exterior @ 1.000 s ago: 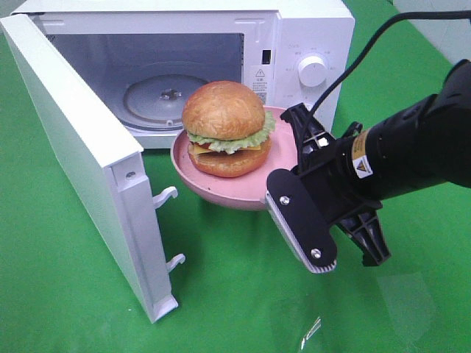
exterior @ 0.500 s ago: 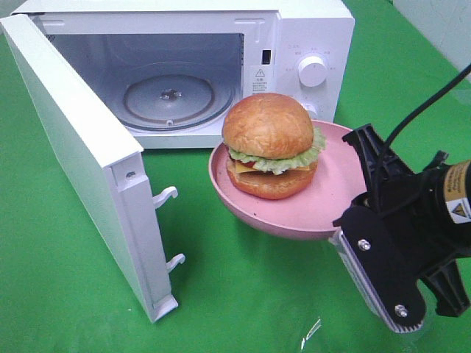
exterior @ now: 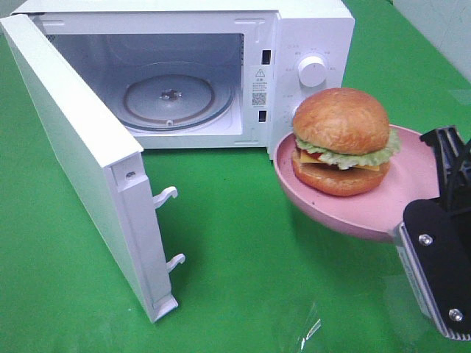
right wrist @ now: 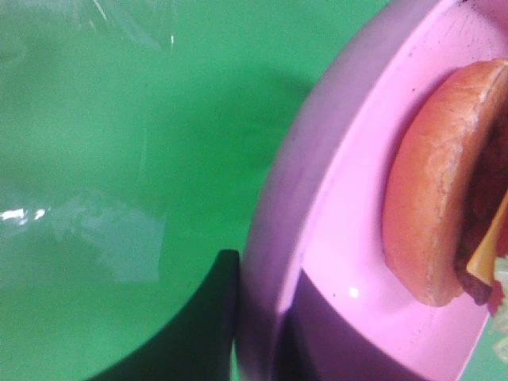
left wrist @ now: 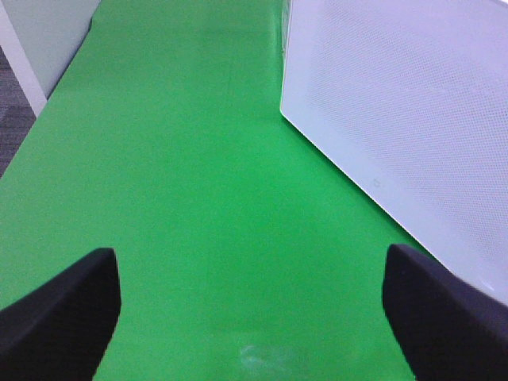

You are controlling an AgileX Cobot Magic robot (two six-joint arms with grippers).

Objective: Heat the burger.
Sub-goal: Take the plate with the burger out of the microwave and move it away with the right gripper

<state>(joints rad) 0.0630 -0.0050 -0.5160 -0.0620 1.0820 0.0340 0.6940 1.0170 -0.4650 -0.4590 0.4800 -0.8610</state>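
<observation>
The burger [exterior: 341,140], with a golden-brown bun, lettuce and cheese, sits on a pink plate [exterior: 408,184] held in the air to the right of the microwave [exterior: 309,29], in front of its control panel. My right gripper [exterior: 436,215] is shut on the plate's near right rim. The right wrist view shows the plate [right wrist: 349,238] and the burger [right wrist: 432,198] close up, with one dark finger [right wrist: 202,329] under the rim. My left gripper [left wrist: 254,317] is open over bare green cloth, holding nothing.
The microwave door [exterior: 73,147] stands wide open to the left, with the glass turntable [exterior: 169,99] bare inside. A white dial [exterior: 312,71] is on the control panel. In the left wrist view a white microwave panel [left wrist: 413,119] lies beside my left gripper.
My right gripper has carried the plate and burger to the right, away from the microwave's opening. The left gripper's state has not changed.
</observation>
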